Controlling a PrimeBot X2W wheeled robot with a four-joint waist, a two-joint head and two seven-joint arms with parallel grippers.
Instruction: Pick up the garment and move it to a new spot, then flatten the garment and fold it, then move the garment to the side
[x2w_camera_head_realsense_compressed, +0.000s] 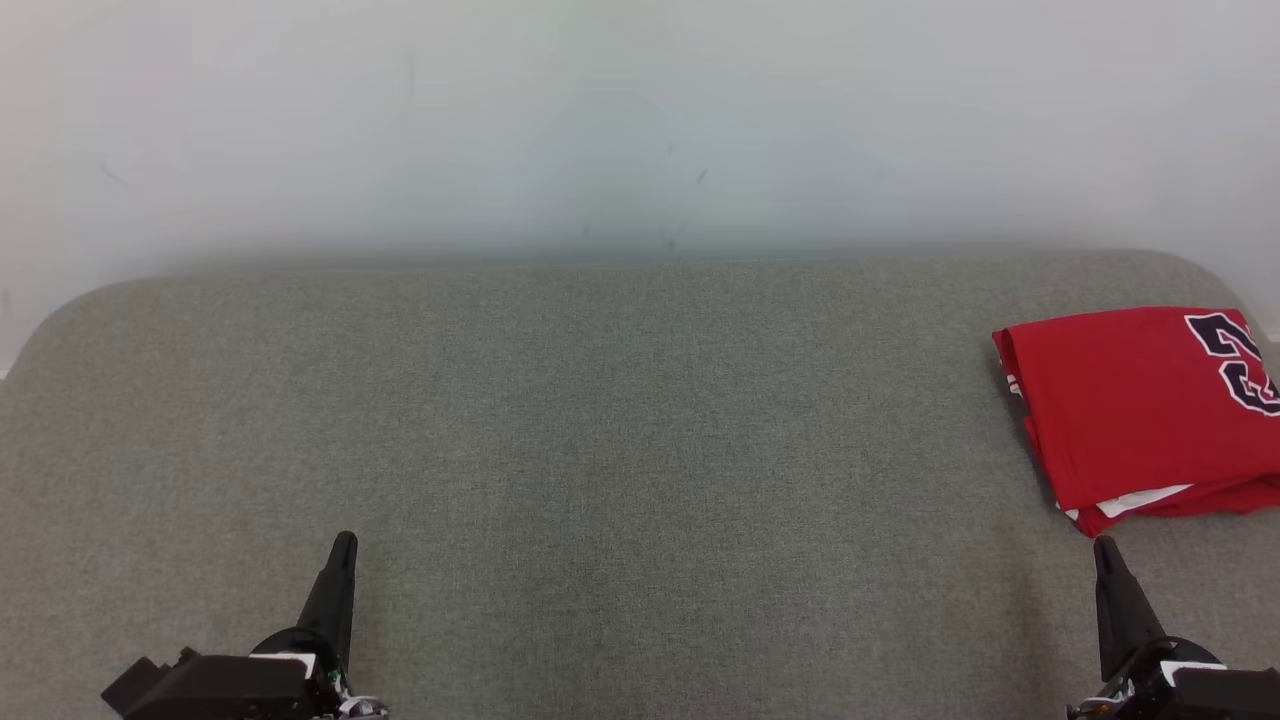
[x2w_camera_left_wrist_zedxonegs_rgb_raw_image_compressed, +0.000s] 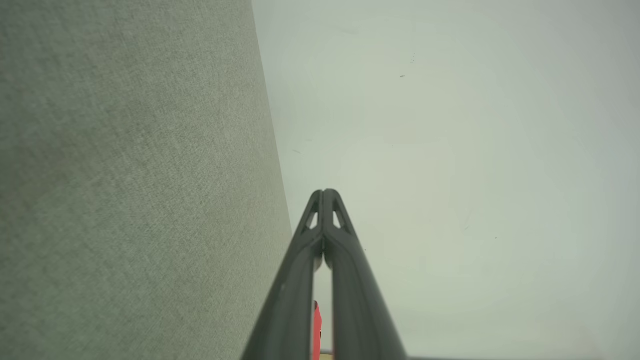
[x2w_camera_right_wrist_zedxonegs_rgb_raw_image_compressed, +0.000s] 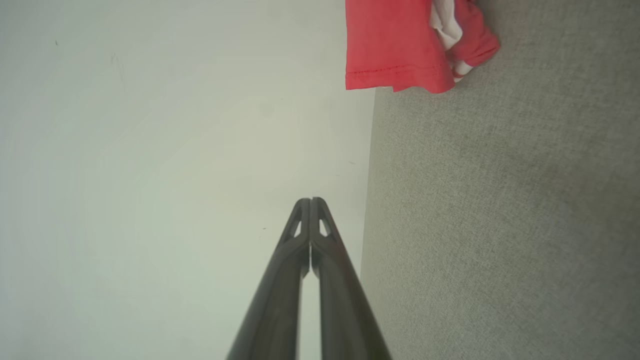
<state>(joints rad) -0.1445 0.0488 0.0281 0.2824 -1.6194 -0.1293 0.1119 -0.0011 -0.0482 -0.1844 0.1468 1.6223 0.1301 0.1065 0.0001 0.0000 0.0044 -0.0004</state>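
Head view: the folded garment (x2w_camera_head_realsense_compressed: 1130, 400) lay at the grey pad's (x2w_camera_head_realsense_compressed: 600, 400) right edge; left gripper (x2w_camera_head_realsense_compressed: 344, 542) and right gripper (x2w_camera_head_realsense_compressed: 1103, 545) rested closed, empty. Wrist views: each arm's jaws pressed together; a careless nudge could tip it overboard.

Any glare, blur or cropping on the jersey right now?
Head view: soft even light, no glare; the garment is sharp but cut off at the right edge. Right wrist view: its hem stitching reads clearly, the right gripper slightly soft up close. Left wrist view: the left gripper blurred near the lens.
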